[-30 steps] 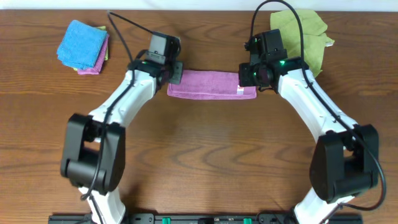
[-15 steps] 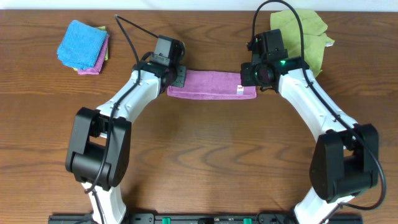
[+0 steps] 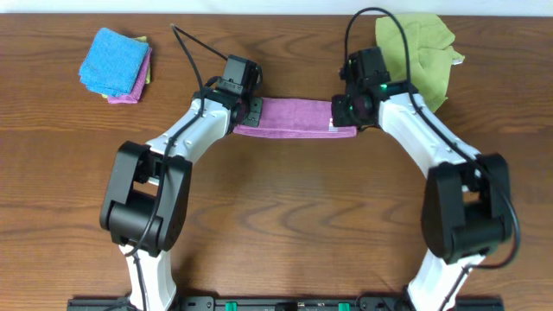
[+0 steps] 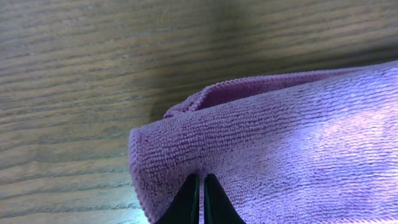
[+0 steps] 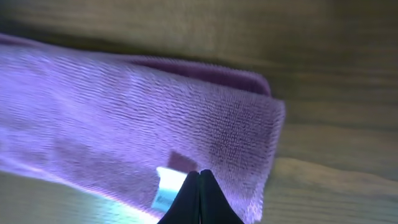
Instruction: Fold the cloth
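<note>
Cloth: the cloth [image 3: 294, 117] lies on the bench [image 3: 276, 207] as a narrow folded strip. In the overhead view it is toward 12 o'clock from the bench's middle, with its long axis running 9 to 3 o'clock.
Layers: in the left wrist view the top layer of the cloth [image 4: 280, 143] curls over a lower edge that peeps out toward 12 o'clock. The right wrist view shows the same doubled edge of the cloth [image 5: 124, 118].
Tag: a small white tag [image 3: 333, 125] sits at the strip's 3 o'clock end, on the near edge.
Left claw: the left claw [image 3: 251, 111] is at the strip's 9 o'clock end. In its own view the left claw [image 4: 200, 198] is clenched empty above the cloth, with a thin sliver of lilac pile showing between the tips.
Right claw: the right claw [image 3: 346, 111] is at the 3 o'clock end. In its own view the right claw [image 5: 200, 190] is clenched to a point, empty above the cloth just beside the tag [image 5: 166, 186].
Blue cloth: a bright blue folded cloth [image 3: 114, 59] sits at 10 o'clock, stacked on a purple one, well apart from the strip.
Green cloth: a rumpled light green cloth [image 3: 428, 52] lies at 1 o'clock, behind the right arm.
</note>
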Robot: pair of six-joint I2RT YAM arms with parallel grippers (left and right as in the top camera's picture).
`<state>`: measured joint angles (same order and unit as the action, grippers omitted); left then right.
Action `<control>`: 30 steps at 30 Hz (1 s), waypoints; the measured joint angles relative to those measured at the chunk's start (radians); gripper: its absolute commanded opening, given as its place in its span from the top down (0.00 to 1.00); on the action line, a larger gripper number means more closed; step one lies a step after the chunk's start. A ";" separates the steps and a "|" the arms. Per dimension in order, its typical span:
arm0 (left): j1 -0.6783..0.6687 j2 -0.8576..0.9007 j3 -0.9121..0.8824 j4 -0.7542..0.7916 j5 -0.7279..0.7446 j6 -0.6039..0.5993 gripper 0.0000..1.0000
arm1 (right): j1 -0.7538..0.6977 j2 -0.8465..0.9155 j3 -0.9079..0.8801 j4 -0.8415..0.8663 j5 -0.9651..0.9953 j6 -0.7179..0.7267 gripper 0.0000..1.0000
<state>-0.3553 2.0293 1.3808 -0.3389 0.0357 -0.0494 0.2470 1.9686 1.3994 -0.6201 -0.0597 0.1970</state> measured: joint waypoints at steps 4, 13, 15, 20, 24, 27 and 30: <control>0.000 0.033 0.000 0.001 -0.006 -0.002 0.94 | 0.000 0.035 0.000 0.000 0.005 0.000 0.98; 0.000 0.069 0.009 -0.039 -0.010 -0.003 0.94 | 0.000 0.102 0.003 -0.061 0.038 0.000 0.98; 0.000 0.069 0.016 -0.073 -0.010 -0.004 0.94 | 0.000 0.102 0.005 -0.088 0.038 0.000 0.98; -0.003 0.065 0.036 -0.197 -0.006 -0.040 0.94 | 0.000 0.102 0.011 -0.146 0.034 0.022 0.98; -0.004 0.060 0.040 -0.267 0.002 -0.060 0.94 | 0.002 0.101 0.013 -0.200 0.034 0.047 0.98; -0.006 0.056 0.041 -0.304 0.007 -0.070 0.94 | 0.006 0.101 0.014 -0.252 0.034 0.057 0.98; -0.006 0.056 0.042 -0.315 0.009 -0.082 0.94 | 0.010 0.101 0.014 -0.270 0.034 0.063 0.98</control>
<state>-0.3611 2.0850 1.4223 -0.6537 0.0448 -0.1310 0.2565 2.0697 1.4136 -0.8906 -0.0261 0.2604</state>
